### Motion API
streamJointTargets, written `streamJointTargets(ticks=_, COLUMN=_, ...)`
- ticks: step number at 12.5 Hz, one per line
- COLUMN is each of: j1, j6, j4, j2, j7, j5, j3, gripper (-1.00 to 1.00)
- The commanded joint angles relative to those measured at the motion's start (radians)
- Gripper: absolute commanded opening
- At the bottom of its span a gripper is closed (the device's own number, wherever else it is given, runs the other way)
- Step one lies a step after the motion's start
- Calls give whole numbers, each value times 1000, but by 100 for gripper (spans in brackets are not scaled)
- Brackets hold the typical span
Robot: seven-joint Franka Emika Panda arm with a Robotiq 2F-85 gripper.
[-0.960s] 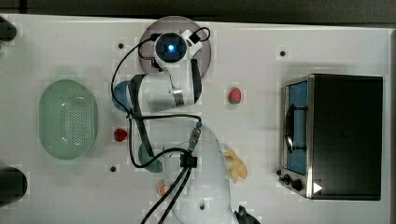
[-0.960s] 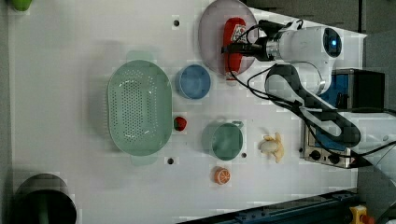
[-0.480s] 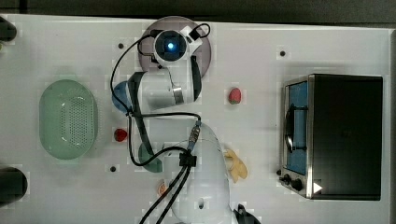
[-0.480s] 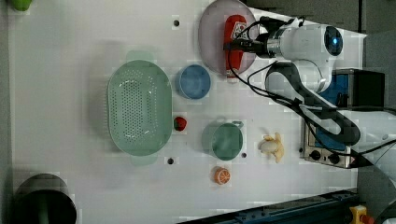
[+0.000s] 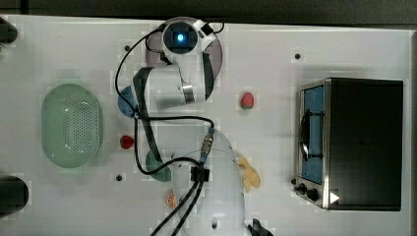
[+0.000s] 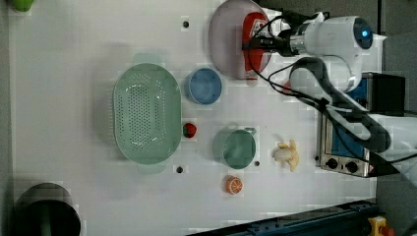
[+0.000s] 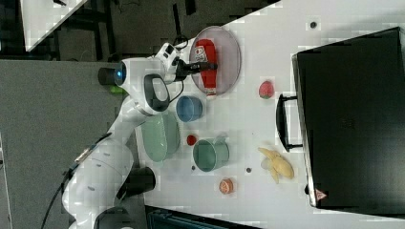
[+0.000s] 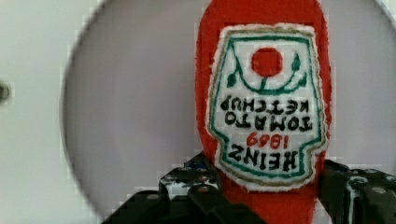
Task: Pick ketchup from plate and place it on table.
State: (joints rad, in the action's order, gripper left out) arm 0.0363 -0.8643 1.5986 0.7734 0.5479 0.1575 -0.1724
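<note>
**Fingers closed on the ketchup, bottle just coming off the plate**

We are looking first at the table [image 6: 74,59], white and wide, with the black toaster oven [image 5: 361,142] sitting at the top view's right; the green basket [image 6: 146,119] is lying well apart from the work, and the arm [image 6: 339,42] is reaching over the far edge toward the plate [image 6: 226,44].

The plate is sitting near the table's edge, just beside the blue dish [image 6: 203,85]; the ketchup [image 6: 253,46] is held just above it, cap end pointing toward the dish in the left view, red body and white label facing up in the wrist view.

What is changing matters most here; a second ago the gripper [image 8: 271,193] was standing wide over the bottle, and now we are seeing its fingers [image 8: 187,186] drawn in against the two sides of the red body, one on each flank, so the gripper is clamping the ketchup. In the earlier left view the bottle was lying a little further left on the plate, so we are judging that the grasp is made and the lift is just under way.

For the task this is meaning the picking half is nearly settled; what is remaining, as we are reading it, is raising the bottle clear of the rim and carrying it to bare table. The small things nearby, a strawberry [image 5: 247,100] and a cup [image 6: 236,146], are sitting clear of the likely path.
</note>
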Motion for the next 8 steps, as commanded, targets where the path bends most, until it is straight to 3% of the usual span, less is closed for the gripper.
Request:
streamJointTargets(ticks=1, j1=27, j6=136, j4=-84, j2=-145, j7=-6, j5=-49, j3=-1, gripper=21)
streamJointTargets(ticks=4, j1=72, j6=269, j4=-62, j2=-250, j7=-6, j5=-173, j3=0, gripper=21)
streamJointTargets(ticks=8, j1=130, j6=296, j4=125, j2=-418, j7=-6, j5=-173, j3=14, gripper=21)
